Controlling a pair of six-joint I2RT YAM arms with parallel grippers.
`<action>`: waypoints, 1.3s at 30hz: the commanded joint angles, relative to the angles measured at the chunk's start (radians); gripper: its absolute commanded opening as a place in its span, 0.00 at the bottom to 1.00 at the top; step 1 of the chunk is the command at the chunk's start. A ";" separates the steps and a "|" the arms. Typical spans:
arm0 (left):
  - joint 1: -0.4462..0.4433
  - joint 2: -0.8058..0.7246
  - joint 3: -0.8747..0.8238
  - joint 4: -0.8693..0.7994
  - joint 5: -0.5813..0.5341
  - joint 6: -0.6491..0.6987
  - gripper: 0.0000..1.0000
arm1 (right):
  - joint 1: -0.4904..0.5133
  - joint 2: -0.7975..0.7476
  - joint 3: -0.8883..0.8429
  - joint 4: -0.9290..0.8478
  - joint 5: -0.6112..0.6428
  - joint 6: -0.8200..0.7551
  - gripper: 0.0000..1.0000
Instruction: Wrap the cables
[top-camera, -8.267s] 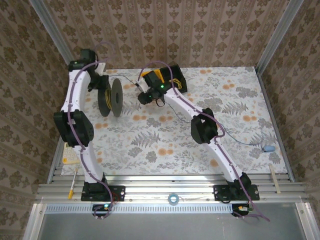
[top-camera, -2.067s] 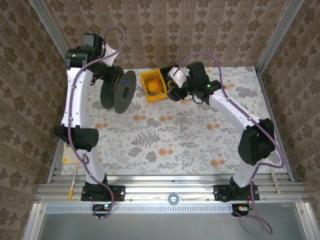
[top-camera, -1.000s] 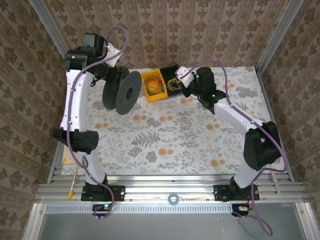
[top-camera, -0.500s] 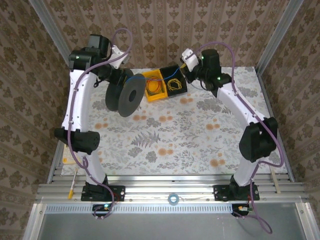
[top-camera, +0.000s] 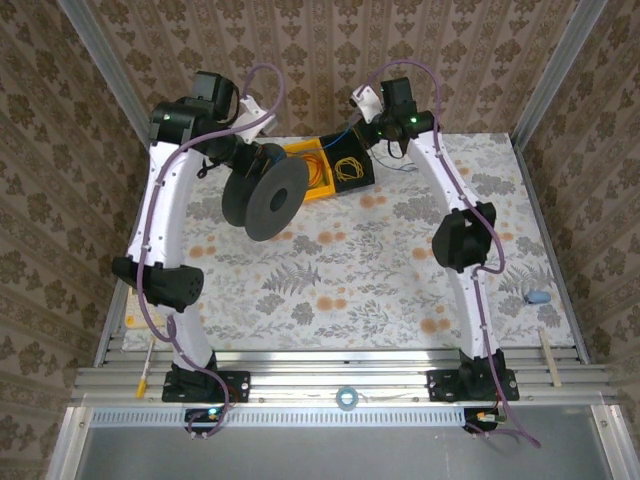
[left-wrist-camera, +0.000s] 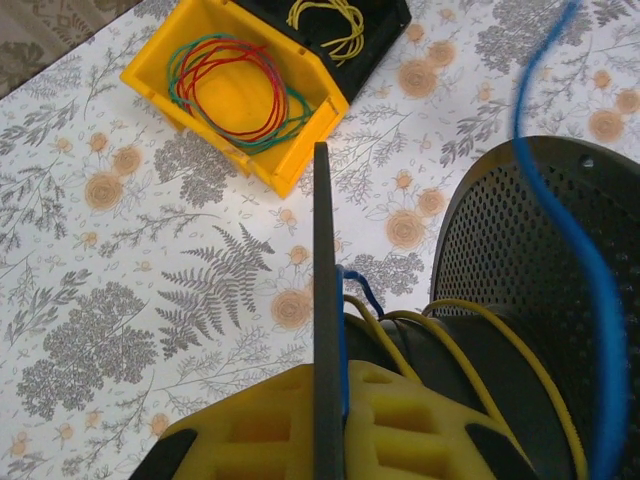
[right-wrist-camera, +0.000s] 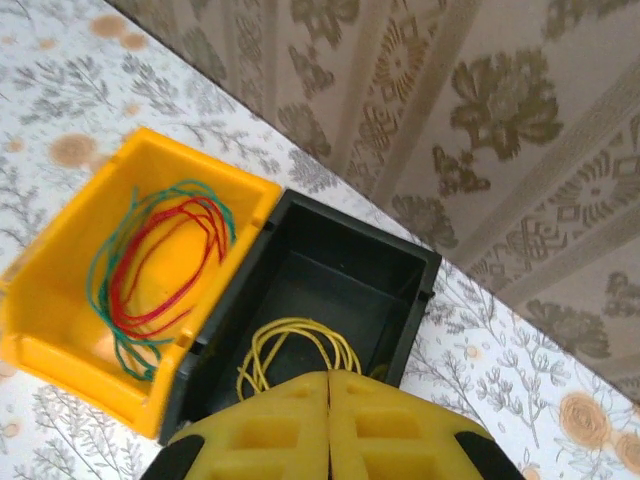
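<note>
Likely limp, light and slippery, best pinched close to the hub, the thin bright blue cable (left-wrist-camera: 590, 300) and thin yellow cable (left-wrist-camera: 530, 355) run onto the black perforated spool (left-wrist-camera: 520, 250) above the floral surface (top-camera: 330, 290) at eleven o'clock, its flange clamped in the left claw (left-wrist-camera: 322, 385), while the right claw (right-wrist-camera: 328, 385) is pressed closed, holding the blue cable between its tips.

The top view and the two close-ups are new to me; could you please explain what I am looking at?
Two white robot arms stand at the edge of a table. The top view looks down from behind them; each close-up comes from a wrist camera, with that gripper's yellow fingers at the bottom. The left gripper is shut on the rim of a black spool, a blue cable leading off it. The right gripper is shut, facing a yellow bin and a black bin.
</note>
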 joint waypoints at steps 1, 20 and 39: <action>-0.007 -0.069 0.066 -0.020 0.074 0.044 0.00 | -0.017 0.077 0.139 -0.181 0.050 0.029 0.00; 0.230 -0.102 0.068 0.450 0.458 -0.291 0.00 | 0.184 -0.079 -0.271 -0.279 0.338 0.193 0.00; 0.233 -0.232 -0.322 0.965 0.308 -0.733 0.00 | 0.305 -0.301 -0.601 -0.221 0.558 0.334 0.00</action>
